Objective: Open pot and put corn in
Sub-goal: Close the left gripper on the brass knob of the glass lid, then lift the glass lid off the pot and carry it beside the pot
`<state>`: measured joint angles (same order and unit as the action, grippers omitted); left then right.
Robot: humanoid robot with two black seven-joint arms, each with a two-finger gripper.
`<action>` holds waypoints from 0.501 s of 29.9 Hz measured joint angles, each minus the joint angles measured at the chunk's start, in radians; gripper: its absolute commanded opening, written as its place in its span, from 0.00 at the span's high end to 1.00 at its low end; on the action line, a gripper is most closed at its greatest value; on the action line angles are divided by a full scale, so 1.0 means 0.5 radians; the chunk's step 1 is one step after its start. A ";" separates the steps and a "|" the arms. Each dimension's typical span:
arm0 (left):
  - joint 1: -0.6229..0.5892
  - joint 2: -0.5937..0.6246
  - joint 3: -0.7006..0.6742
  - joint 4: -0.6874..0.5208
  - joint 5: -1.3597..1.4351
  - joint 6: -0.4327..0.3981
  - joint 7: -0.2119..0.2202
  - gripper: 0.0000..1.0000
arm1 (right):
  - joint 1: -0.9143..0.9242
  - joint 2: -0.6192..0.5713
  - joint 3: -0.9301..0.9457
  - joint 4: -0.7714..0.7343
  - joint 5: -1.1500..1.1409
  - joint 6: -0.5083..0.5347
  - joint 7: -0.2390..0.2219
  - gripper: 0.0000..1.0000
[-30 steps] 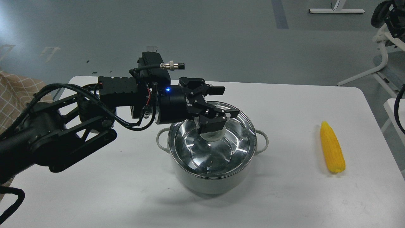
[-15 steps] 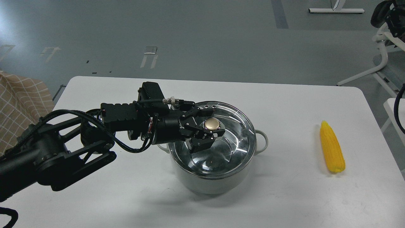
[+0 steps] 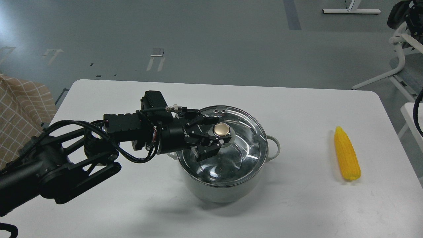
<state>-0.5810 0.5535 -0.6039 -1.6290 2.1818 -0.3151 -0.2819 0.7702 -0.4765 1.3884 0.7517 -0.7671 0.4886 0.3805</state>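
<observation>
The pale grey-green pot (image 3: 214, 193) stands mid-table with its glass lid (image 3: 243, 152) on it. The lid's gold knob (image 3: 221, 129) shows from above. My left gripper (image 3: 214, 136) reaches in from the left, low over the lid, with one finger on each side of the knob's stem. The jaws stand apart around it and I cannot tell if they touch it. The yellow corn (image 3: 346, 158) lies on the table to the right of the pot, tapered end pointing away from me. My right gripper is out of view.
The white table (image 3: 297, 205) has its right edge just beyond the corn. A checked cloth (image 3: 19, 109) lies off the table's left side. White chair or stand legs (image 3: 396, 62) are on the floor at the far right.
My left gripper came down from above the pot to the level of the lid's knob, so the knob now shows between its fingers. Pot, lid and corn have not moved.
</observation>
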 measured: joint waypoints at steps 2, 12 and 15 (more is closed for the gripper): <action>0.005 -0.013 0.000 0.000 0.000 0.009 0.000 0.56 | 0.000 0.000 0.000 0.002 0.000 0.000 0.000 0.00; 0.012 -0.020 0.004 -0.002 0.000 0.012 -0.003 0.78 | 0.000 -0.001 0.000 0.006 0.000 0.000 -0.001 0.00; 0.010 -0.020 -0.001 -0.010 0.000 0.011 -0.003 0.78 | 0.000 0.000 0.000 0.006 -0.002 0.000 -0.002 0.00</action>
<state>-0.5759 0.5434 -0.6042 -1.6341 2.1818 -0.3098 -0.2833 0.7701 -0.4763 1.3882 0.7545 -0.7681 0.4887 0.3794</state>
